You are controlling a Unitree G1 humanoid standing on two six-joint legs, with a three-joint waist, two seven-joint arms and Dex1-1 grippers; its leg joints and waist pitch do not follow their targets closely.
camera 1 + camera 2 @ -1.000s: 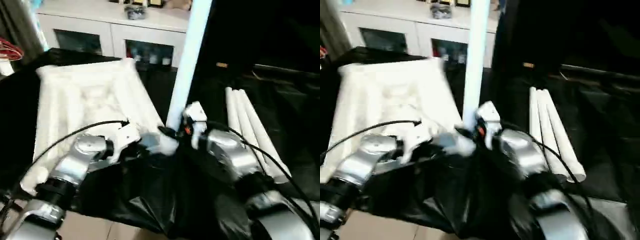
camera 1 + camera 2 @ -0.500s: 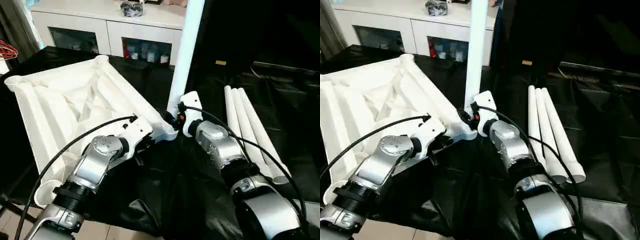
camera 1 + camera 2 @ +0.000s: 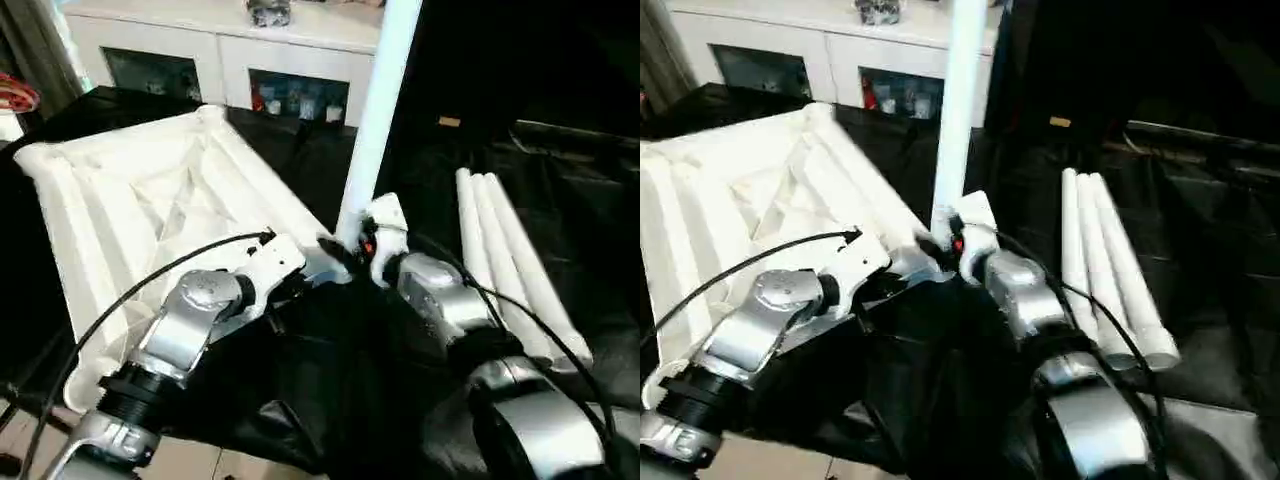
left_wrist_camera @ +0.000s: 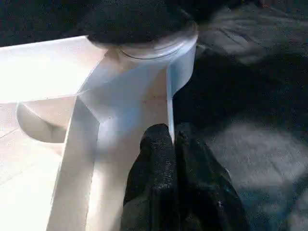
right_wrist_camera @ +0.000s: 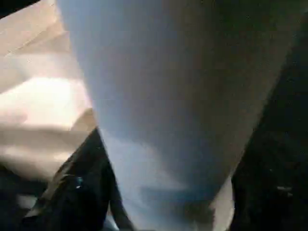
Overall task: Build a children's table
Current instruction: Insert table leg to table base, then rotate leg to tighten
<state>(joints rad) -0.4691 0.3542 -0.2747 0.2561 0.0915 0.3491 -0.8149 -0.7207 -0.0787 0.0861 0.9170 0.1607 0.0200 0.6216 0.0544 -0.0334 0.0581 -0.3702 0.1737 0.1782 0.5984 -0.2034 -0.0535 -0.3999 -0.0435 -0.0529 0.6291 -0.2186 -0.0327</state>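
The white tabletop (image 3: pixel 150 200) lies upside down on the black sheet, its ribbed underside facing up. One white leg (image 3: pixel 375 110) stands upright in the near right corner socket (image 4: pixel 154 48). My left gripper (image 4: pixel 172 137) is shut on the thin rim wall of the tabletop just beside that socket. My right gripper (image 3: pixel 345 248) is at the base of the upright leg (image 5: pixel 163 96), pressed close against it. Three more white legs (image 3: pixel 510 260) lie side by side on the sheet to the right.
A white cabinet (image 3: pixel 230 60) with glass doors stands behind the work surface. Crumpled black sheet (image 3: pixel 330 380) covers the surface and hangs over its near edge. A red object (image 3: pixel 15 95) shows at the far left edge.
The head view has shifted a little. Both grippers stay at the near right corner of the tabletop, and the leg stands upright as before.
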